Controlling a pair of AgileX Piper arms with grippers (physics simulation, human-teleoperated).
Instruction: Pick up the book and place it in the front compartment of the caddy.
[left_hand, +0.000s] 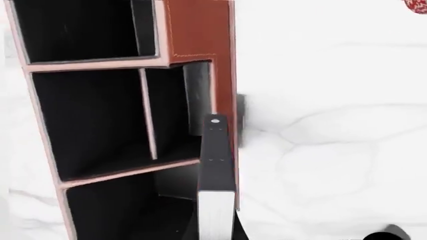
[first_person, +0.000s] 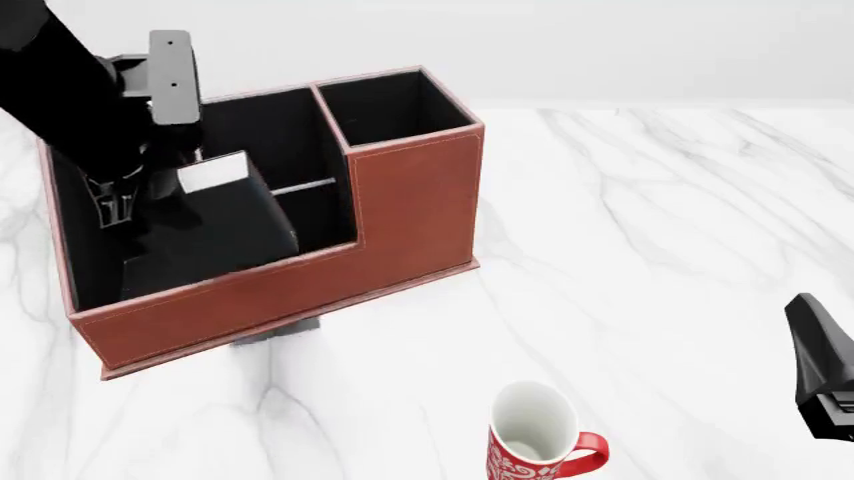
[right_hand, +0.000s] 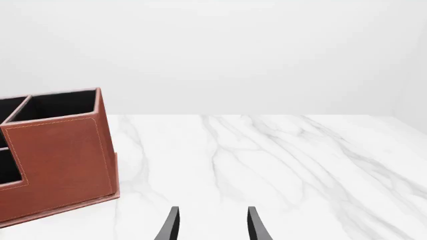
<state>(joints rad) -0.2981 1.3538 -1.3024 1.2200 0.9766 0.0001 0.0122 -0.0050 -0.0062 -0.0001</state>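
Left wrist view: the left gripper (left_hand: 217, 210) is clamping the book (left_hand: 217, 165) by its upper end, so the black cover and white page edge are running straight out ahead of the claw, the long axis in line with the fingers. The caddy (left_hand: 200, 30) is lying directly beyond the claw, its cells opening toward the camera. The far end of the book is reaching over the caddy's front wall, while the front compartment (left_hand: 170, 110), the small cell behind the thin divider, is sitting just to one side of that tip, toward the caddy's wider cells.

Front view: the left gripper (first_person: 127, 195) is hanging over the caddy's wide end, and the book (first_person: 220, 225) is leaning out from it toward the right and downward, its white edge uppermost. The front compartment (first_person: 310, 205) is lying just beyond the book's lower end, on the right of this claw. I judge the coming move is turning on that small sideways offset and on standing the book upright. The red-and-white mug (first_person: 534, 440) is standing well clear, nearer the right gripper (first_person: 827, 385), whose fingers are cut off here.

Right wrist view: the right gripper (right_hand: 211, 225) is holding its fingers apart with nothing between them; the caddy (right_hand: 60, 150) is lying well off to its left, so the left arm is plainly the nearer one.
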